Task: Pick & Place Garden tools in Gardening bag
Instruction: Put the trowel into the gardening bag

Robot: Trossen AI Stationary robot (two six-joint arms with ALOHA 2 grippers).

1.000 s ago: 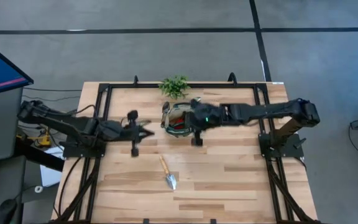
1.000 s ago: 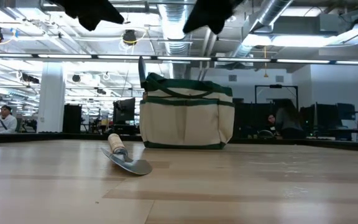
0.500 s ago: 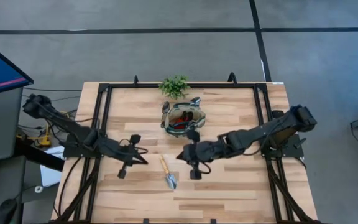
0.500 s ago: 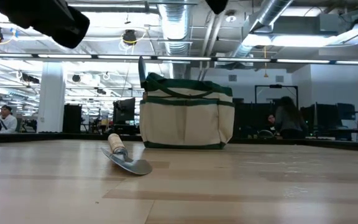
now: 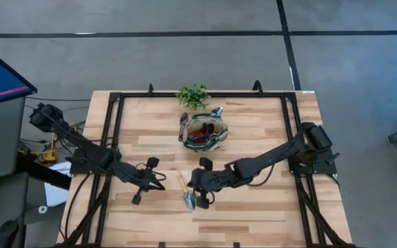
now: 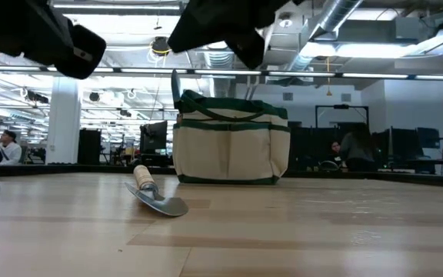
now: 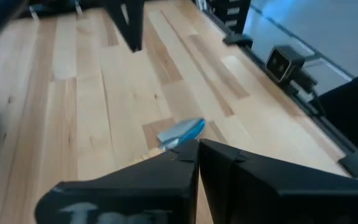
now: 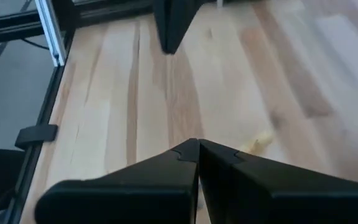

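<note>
- Lying flat on the tabletop [image 5: 253, 207], your trowel [image 5: 186, 191] shows a silver blade and pale wooden handle, well apart from the tan, green-trimmed gardening bag [image 5: 204, 131].
- Your right gripper [image 5: 202, 183] hovers beside it, fingers pressed together.
- Your left gripper [image 5: 145, 181] waits nearby, likewise closed.

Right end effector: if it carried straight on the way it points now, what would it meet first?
Probably the trowel. The right end effector, fingers together, points leftward and down beside its blade, and the right wrist view shows its handle tip just past the fingertips. Height above the table is unclear.
</note>
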